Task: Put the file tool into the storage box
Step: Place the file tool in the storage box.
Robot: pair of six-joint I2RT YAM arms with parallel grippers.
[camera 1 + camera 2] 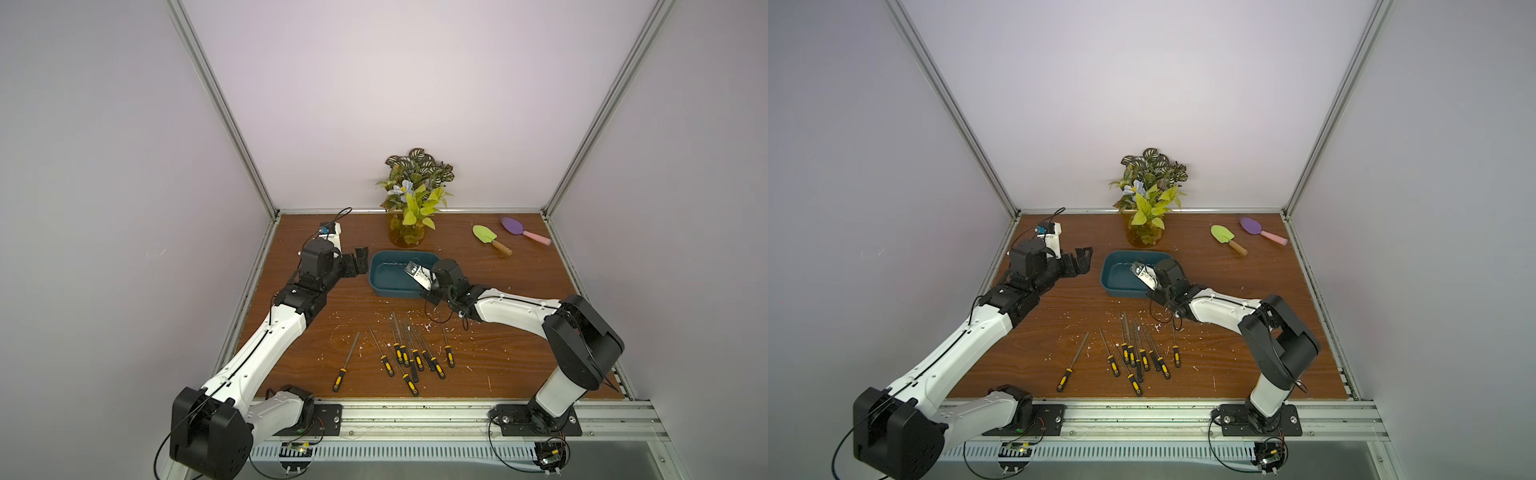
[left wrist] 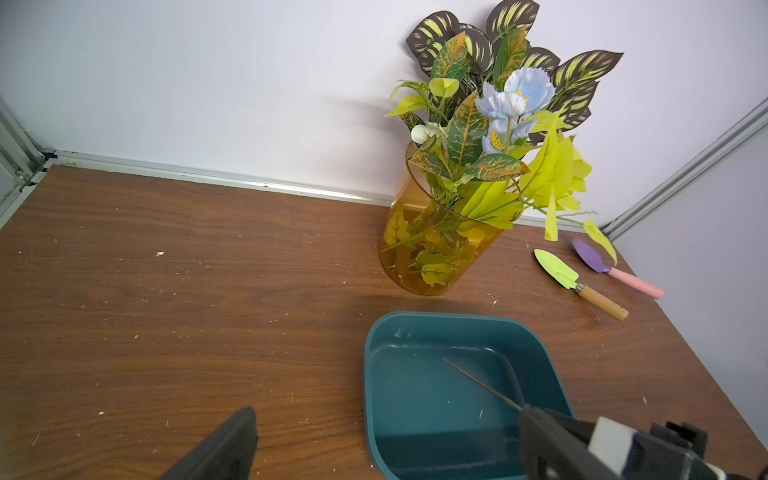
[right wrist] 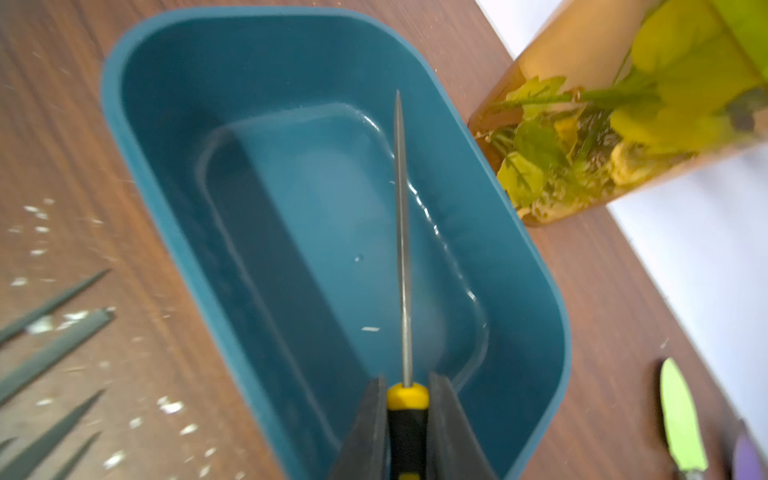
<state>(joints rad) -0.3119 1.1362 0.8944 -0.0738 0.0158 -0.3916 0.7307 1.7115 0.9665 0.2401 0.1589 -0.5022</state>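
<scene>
While the right gripper point(image 3: 407, 384) hangs over one short end of the shallow dark teal plastic storage box point(image 3: 158, 104), its jaws are clamped on the black-and-yellow handle of a slim grey steel file point(image 3: 402, 249). The file's shaft reaches lengthwise over the box interior, with its tip short of the far end wall. Whether the tip touches the box floor cannot be told.

The task looks early: this file is over the box but not yet released, and the box holds only pale specks. A spread of similar loose files point(image 1: 409, 353) lies on the brown wood-grain table point(image 1: 519, 332), on the box's near side.

The shaft runs closer to the long wall that faces the amber glass vase of artificial leaves point(image 1: 406, 235), which stands near that side. The left gripper point(image 1: 358, 262) sits just beside the box's other short end, jaws apart and empty. Bare table lies past the box's gripper end.
</scene>
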